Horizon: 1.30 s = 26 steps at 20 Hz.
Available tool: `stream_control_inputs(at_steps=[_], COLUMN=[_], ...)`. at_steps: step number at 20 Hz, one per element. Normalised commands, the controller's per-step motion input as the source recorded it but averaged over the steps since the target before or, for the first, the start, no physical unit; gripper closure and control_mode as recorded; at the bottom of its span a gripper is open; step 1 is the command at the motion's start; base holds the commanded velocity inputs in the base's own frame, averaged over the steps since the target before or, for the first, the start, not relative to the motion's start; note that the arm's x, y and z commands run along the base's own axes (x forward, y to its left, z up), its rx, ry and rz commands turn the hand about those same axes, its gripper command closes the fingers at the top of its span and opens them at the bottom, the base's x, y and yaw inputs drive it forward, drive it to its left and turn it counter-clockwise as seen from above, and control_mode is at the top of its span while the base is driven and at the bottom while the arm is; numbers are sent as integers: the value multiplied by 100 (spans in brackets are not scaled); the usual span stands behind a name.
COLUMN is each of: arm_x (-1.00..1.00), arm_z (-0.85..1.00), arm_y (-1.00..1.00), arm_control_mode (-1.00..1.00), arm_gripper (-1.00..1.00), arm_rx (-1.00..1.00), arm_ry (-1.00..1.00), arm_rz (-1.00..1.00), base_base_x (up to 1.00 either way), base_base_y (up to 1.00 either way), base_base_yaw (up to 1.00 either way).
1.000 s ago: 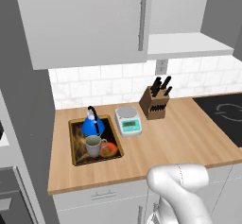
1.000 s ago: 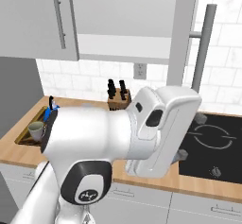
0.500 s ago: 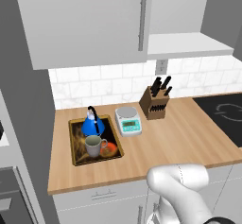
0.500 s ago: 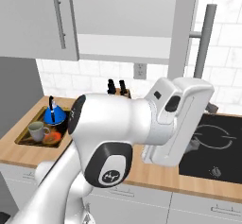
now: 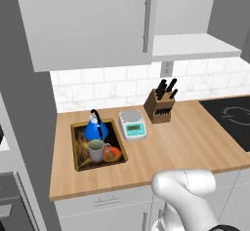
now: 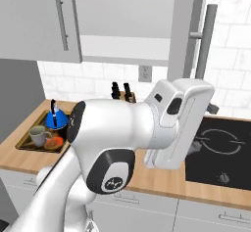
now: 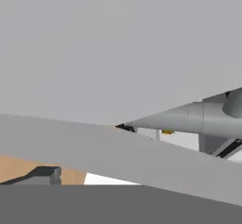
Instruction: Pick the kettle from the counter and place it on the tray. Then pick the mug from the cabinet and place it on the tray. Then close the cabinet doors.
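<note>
A shiny blue dome-shaped kettle (image 5: 95,129) and a grey-beige ceramic mug (image 5: 98,150) sit on the dark rectangular patterned tray (image 5: 79,141), on the light wooden counter (image 5: 176,146); the mug is just in front of the kettle; right of the tray stands a small white scale (image 5: 133,125); above the tray, one light-grey cabinet door (image 5: 93,20) is shut, the other (image 6: 185,28) stands open; the gripper's fingers are spread wide, holding nothing.

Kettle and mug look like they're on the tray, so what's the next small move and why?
Probably push the right cabinet door toward shut. The kettle and mug already sit on the tray, the left door looks closed, and the right one still stands open, edge-on, beside the arm.
</note>
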Motion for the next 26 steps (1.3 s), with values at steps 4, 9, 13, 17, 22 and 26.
stream_control_inputs(at_steps=[4,9,13,17,22,26], arm_x=[50,51,48,36,46,59], arm_z=[-6,-1,-2,-2,0,0], arm_y=[42,48,58,68,65,50], arm_control_mode=[-100,-100,-100,-100,-100,-100], arm_gripper=[-100,-100,-100,-100,-100,-100], arm_rx=[-8,-11,-12,-14,-9,0], arm_ry=[1,0,4,0,0,0], arm_rz=[9,11,15,14,18,15], base_base_x=[0,0,0,0,0,0], base_base_y=[0,0,0,0,0,0], base_base_yaw=[0,0,0,0,0,0])
